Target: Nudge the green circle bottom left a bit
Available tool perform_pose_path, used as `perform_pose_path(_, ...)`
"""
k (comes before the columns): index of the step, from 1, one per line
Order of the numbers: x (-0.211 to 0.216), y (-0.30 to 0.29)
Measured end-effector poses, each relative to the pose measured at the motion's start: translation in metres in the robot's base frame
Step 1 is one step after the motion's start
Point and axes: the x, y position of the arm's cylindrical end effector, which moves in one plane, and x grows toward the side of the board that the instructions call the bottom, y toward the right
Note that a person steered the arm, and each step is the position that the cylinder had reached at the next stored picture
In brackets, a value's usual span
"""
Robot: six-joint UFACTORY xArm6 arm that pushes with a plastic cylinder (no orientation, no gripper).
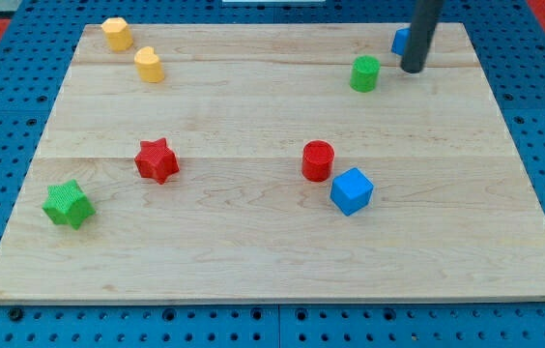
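The green circle (365, 73) is a short green cylinder standing on the wooden board (272, 242) near the view's top right. My tip (412, 69) is the lower end of the dark rod and rests on the board just to the right of the green circle, with a small gap between them. A blue block (401, 40) is partly hidden behind the rod, above and to the right of the green circle.
A red cylinder (318, 160) and a blue cube (352, 190) sit close together at the centre right. A red star (157, 160) lies centre left, a green star (67, 204) at the left edge. Two yellow blocks (116, 33) (149, 66) are at top left.
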Motion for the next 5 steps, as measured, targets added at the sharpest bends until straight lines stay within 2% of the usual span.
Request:
perform_pose_path(1,0.0,-0.046)
perform_pose_path(2,-0.004,-0.044)
perform_pose_path(3,-0.005,-0.008)
perform_pose_path(5,0.002,0.106)
